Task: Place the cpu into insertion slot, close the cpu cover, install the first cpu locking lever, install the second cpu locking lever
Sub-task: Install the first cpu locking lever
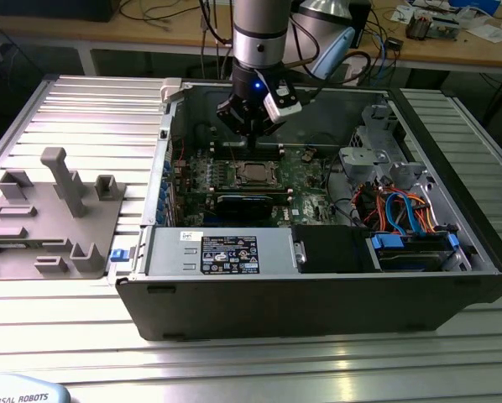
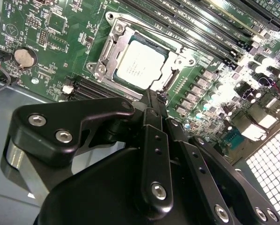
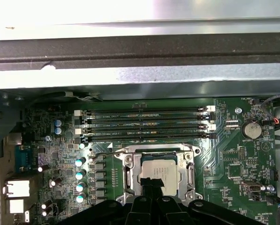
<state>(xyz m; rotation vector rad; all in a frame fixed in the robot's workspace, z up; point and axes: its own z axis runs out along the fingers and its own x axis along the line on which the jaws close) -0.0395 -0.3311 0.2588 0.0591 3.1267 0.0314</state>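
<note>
Cpu point(image 2: 141, 64) seated in insertion slot point(image 2: 113, 48), just below claw point(image 2: 151, 96); claw clenched, empty.

ribbed metal table point(image 1: 83, 109) | open computer case point(image 1: 318, 302) | grey fixture block point(image 1: 54, 222)

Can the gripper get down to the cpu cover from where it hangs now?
Probably yes: the gripper hangs just above the cpu cover, which lies flat around the seated cpu, with nothing between them.
</note>
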